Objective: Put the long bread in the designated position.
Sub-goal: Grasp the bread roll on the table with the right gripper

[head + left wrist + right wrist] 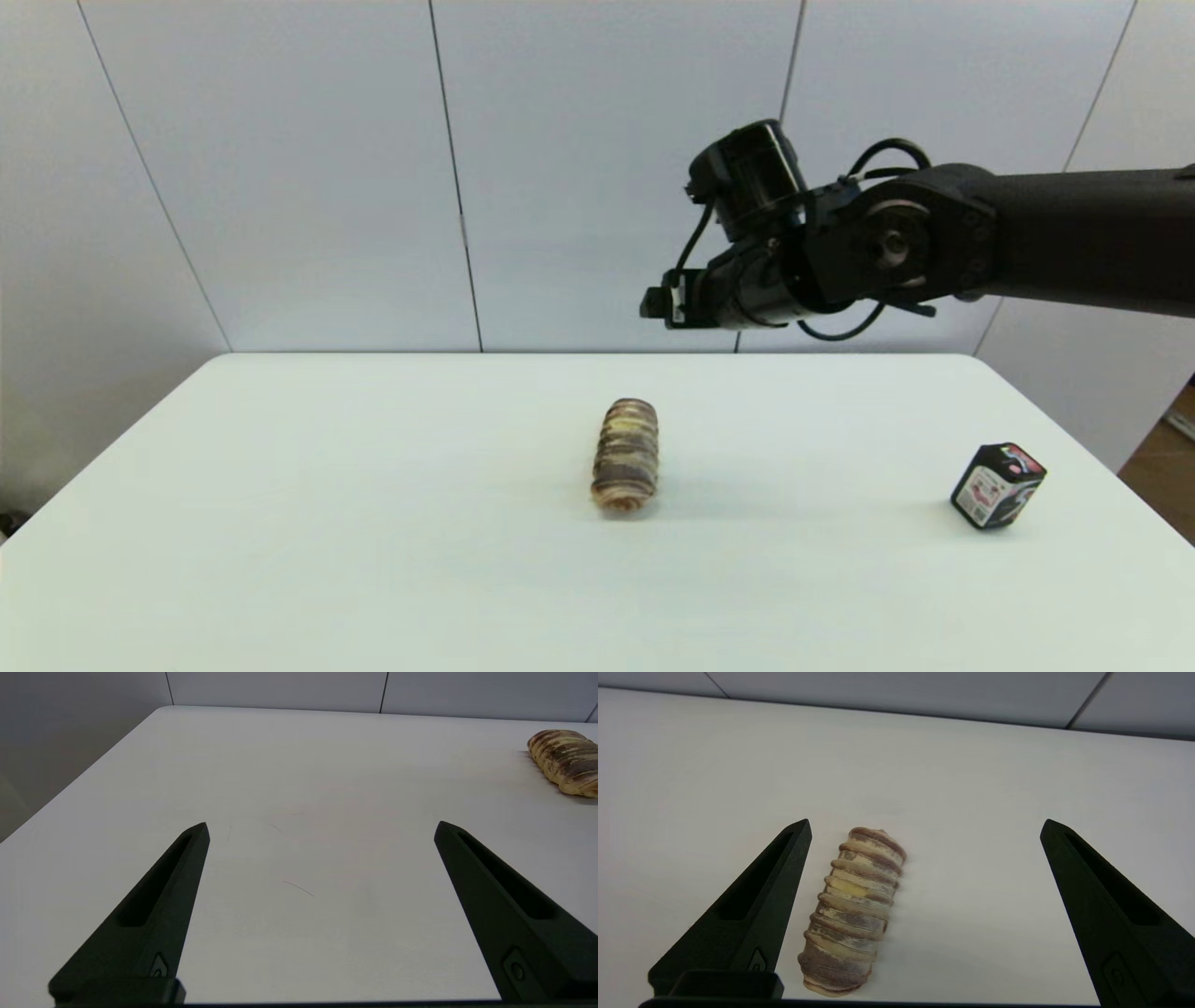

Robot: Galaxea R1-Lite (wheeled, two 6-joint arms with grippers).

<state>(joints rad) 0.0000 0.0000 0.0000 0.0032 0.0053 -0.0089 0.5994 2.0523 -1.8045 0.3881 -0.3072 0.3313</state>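
Ridged brown-and-tan marbled long bread, frame centre, likely soft, light: grip mid-length; right gripper above, fingers spread wide.

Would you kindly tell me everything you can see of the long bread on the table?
The long bread is an elongated loaf crossed by raised ridges, marbled in brown, tan and yellow bands, with a matte crust-like surface. It looks whole and lies flat on the white table near the middle, its length running away from the robot. Nothing but the tabletop touches it. The right pincer hangs open above it without contact; the left pincer is open over bare table to its side. The small black box stands well apart.
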